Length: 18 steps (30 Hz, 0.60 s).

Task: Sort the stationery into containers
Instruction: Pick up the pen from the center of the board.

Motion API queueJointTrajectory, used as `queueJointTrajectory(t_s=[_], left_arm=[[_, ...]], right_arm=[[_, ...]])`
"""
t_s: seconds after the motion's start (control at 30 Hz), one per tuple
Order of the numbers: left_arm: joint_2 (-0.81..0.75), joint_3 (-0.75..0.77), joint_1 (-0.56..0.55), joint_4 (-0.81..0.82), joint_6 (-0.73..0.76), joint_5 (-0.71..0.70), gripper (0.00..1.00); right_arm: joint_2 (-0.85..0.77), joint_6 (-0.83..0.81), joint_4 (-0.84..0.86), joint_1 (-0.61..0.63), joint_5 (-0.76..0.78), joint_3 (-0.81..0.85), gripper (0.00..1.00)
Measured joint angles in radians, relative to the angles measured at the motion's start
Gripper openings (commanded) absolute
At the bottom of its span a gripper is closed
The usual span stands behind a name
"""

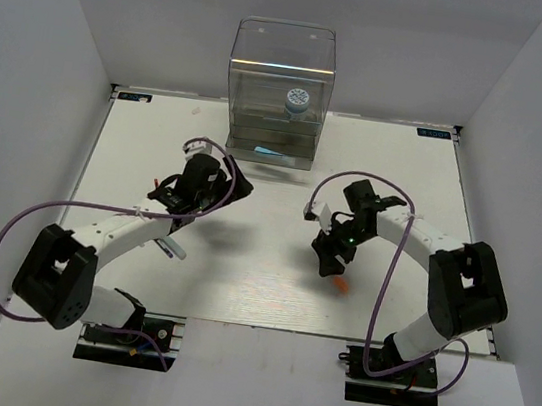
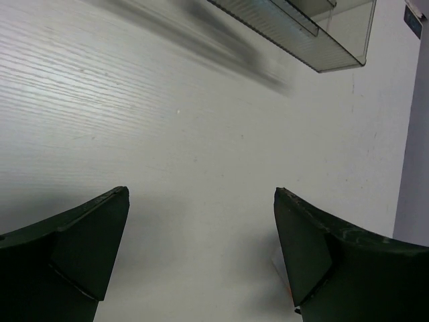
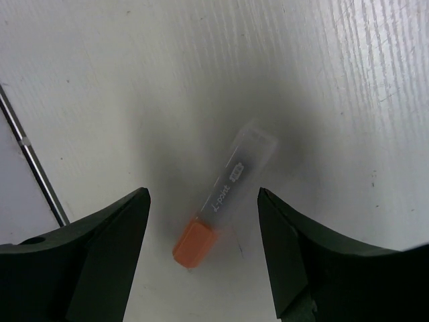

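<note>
A clear orange-capped tube (image 3: 224, 201) lies flat on the white table, between the fingers of my right gripper (image 3: 202, 193), which is open and not touching it. From above, its orange cap (image 1: 340, 286) shows just below the right gripper (image 1: 328, 265). The transparent cabinet (image 1: 282, 63) stands at the back centre, with a round blue-and-white roll (image 1: 296, 101) inside it. My left gripper (image 1: 236, 184) hangs open and empty over bare table, in front of the cabinet's lower left corner. In the left wrist view the gripper (image 2: 201, 191) shows wide jaws, and the cabinet's base (image 2: 315, 40) is at the top.
A small white and light-blue item (image 1: 174, 249) lies by the left forearm. Grey walls close the table in on three sides. A dark seam (image 3: 33, 168) near the table's edge runs at the left of the right wrist view.
</note>
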Motion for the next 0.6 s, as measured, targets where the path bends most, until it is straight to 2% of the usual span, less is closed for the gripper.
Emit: queueJointTrajectory(t_s=[0.07,0.4,0.5,0.6], left_arm=[[-0.039,0.003,0.005,-0.046,0.004,-0.034,0.99],[-0.170,0.000,0.009,-0.258,-0.011,-0.214,0.99],[-0.187,0.000,0.009,-0.321,-0.023,-0.268,0.99],[-0.196,0.000,0.009,-0.375,-0.033,-0.309,0.99]], right_arm=[[-0.002,0.020,0.015,0.010,0.024,-0.016,0.72],[-0.009,0.161,0.157,0.062,0.167,-0.094,0.57],[-0.027,0.188,0.208,0.082,0.212,-0.118,0.47],[-0.056,0.197,0.261,0.099,0.261,-0.154,0.30]])
